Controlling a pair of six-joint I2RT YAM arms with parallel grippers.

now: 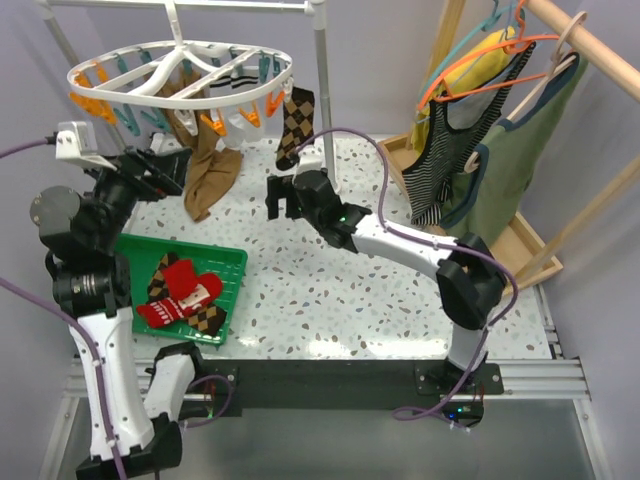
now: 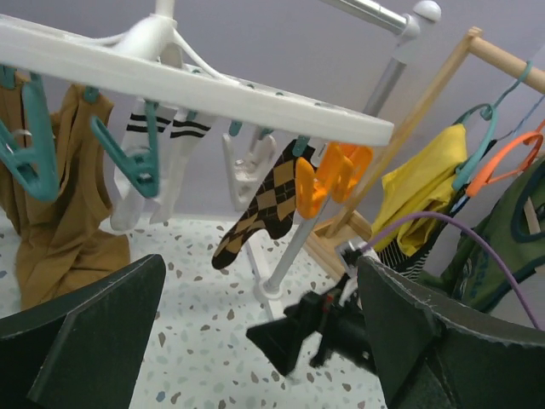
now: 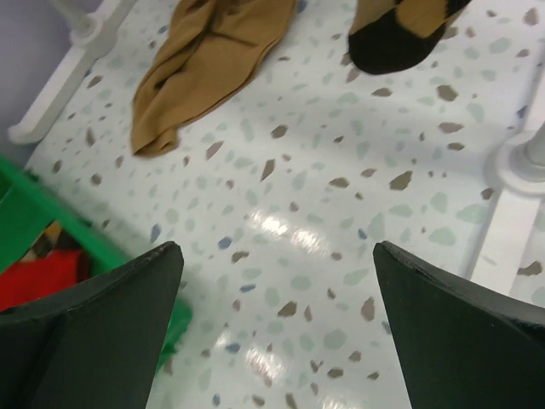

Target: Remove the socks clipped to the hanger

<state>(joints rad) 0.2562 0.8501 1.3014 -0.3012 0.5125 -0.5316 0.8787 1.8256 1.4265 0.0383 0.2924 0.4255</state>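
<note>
The white oval hanger (image 1: 180,62) hangs at the back left with orange and teal clips. Clipped to it are a long tan-brown sock (image 1: 207,165), white black-striped socks (image 2: 162,162) and a brown-and-black argyle sock (image 1: 294,125). My left gripper (image 1: 165,168) is open and empty, just left of the tan sock, under the ring (image 2: 196,89). My right gripper (image 1: 277,196) is open and empty, low over the table, below the argyle sock (image 3: 400,25). The tan sock (image 3: 209,60) shows in the right wrist view too. Red and argyle socks (image 1: 188,295) lie in the green tray (image 1: 228,262).
A white rack pole (image 1: 321,80) stands just right of the hanger, its foot (image 3: 524,162) near my right gripper. A wooden rail (image 1: 590,50) at the right carries wire hangers, a striped tank top (image 1: 445,150) and a green garment (image 1: 520,150).
</note>
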